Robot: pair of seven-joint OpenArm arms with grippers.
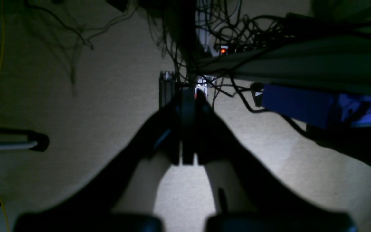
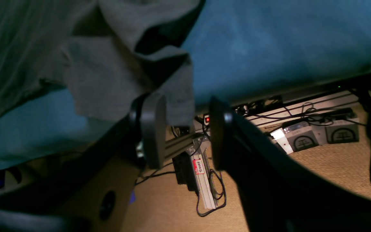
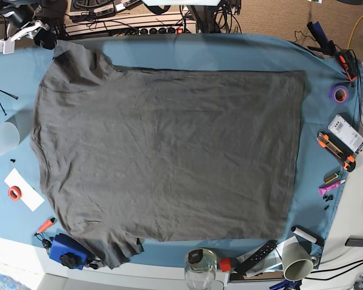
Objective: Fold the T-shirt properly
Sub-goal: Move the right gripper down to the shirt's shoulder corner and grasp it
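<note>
- The blue tabletop (image 3: 230, 45) holds the flat shirt (image 3: 169, 151), long side running across.
- My right hand (image 2: 185, 132) is partly open beside a sleeve (image 2: 114, 87).
- My left hand (image 1: 187, 158) is pinched together, empty, off the tabletop.

A blue table cloth (image 3: 230, 45) carries clutter along its edges — purple tape roll (image 3: 339, 93), white remote (image 3: 346, 133), paper cup (image 3: 297, 261), glass jar (image 3: 201, 270) — with 1 red marker (image 3: 46, 224) near a blue box (image 3: 65, 249).

Seen from the wrist cameras: left black two-fingered gripper (image 1: 187, 154), a dark silhouette with long tapering fingers; right black gripper (image 2: 185, 132) with flat, rounded grey-edged finger pads (image 2: 153, 129) on broad black arms.
</note>
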